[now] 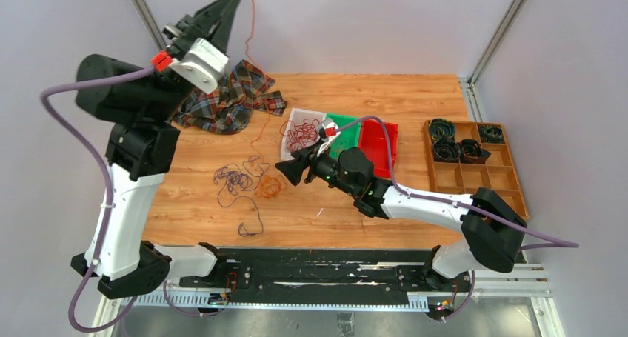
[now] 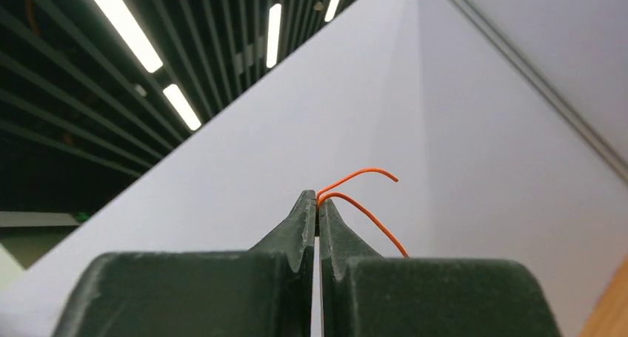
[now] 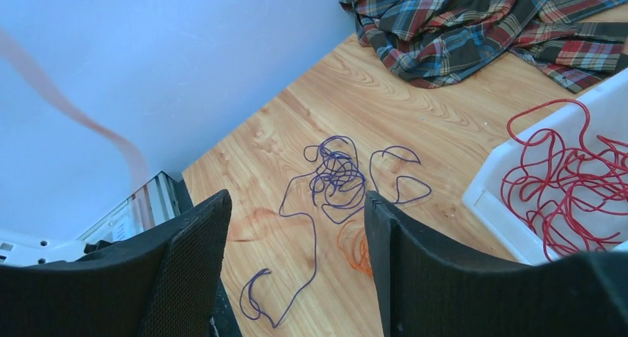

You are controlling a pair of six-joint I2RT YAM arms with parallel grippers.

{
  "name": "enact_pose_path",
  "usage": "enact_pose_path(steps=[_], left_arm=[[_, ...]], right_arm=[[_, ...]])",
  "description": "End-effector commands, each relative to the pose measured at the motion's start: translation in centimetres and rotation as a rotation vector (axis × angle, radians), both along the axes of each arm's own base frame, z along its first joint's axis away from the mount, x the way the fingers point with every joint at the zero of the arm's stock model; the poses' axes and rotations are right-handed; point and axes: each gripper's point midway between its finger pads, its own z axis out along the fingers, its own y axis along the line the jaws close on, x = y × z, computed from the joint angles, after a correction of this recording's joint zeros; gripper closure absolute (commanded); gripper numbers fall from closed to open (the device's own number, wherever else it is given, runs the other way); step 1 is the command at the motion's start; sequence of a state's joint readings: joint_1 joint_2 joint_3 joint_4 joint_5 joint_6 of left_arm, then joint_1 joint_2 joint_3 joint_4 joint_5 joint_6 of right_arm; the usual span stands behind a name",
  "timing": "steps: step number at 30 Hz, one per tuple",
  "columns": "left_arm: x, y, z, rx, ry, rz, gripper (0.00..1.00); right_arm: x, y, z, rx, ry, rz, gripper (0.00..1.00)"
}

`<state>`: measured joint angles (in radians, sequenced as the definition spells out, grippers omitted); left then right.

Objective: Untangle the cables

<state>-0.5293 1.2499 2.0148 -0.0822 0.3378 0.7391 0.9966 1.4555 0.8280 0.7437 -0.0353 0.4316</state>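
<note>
Overhead, our left arm (image 1: 126, 196) reaches up toward back wall (image 1: 355, 26), left gripper (image 2: 317, 200) pinched shut on thin orange wire (image 2: 370, 218), strand hanging steeply down toward wooden table (image 1: 415, 100). Our right arm (image 1: 422, 200) stretches low over table, right gripper (image 3: 296, 200) spread wide, holding nothing. Beneath we see limp purple wire (image 3: 337, 178) loops lying flat, small orange coil (image 3: 354, 248) beside; tangled red wire (image 3: 570, 167) lies in white plastic tray (image 3: 489, 185).

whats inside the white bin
A loose bunch of red cable lies in the white bin; nothing else shows there. One finger of the right gripper covers the bin's near end in the wrist view, so that part cannot be checked.
</note>
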Motion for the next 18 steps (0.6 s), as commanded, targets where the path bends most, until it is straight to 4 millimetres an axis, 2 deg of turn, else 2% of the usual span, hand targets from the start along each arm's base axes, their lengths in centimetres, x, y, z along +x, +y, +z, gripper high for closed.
enact_pose_path(steps=[1,6,12,18], left_arm=[[-0.3,-1.8,-0.7,-0.016,0.025,-0.104,1.00],[1.2,-3.3,-1.6,-0.009,0.061,-0.118,1.00],[3.0,-5.2,-2.1,-0.004,0.087,-0.130,1.00],[5.6,-7.6,-2.6,0.010,0.094,-0.144,1.00]], right_arm=[[0.0,-0.2,1.5,0.030,-0.004,0.008,0.34],[1.7,-2.5,0.8,0.017,0.009,-0.060,0.35],[5.7,-9.1,0.3,0.023,0.024,-0.222,0.35],[8.3,-13.4,-1.0,-0.060,0.062,-0.355,0.36]])
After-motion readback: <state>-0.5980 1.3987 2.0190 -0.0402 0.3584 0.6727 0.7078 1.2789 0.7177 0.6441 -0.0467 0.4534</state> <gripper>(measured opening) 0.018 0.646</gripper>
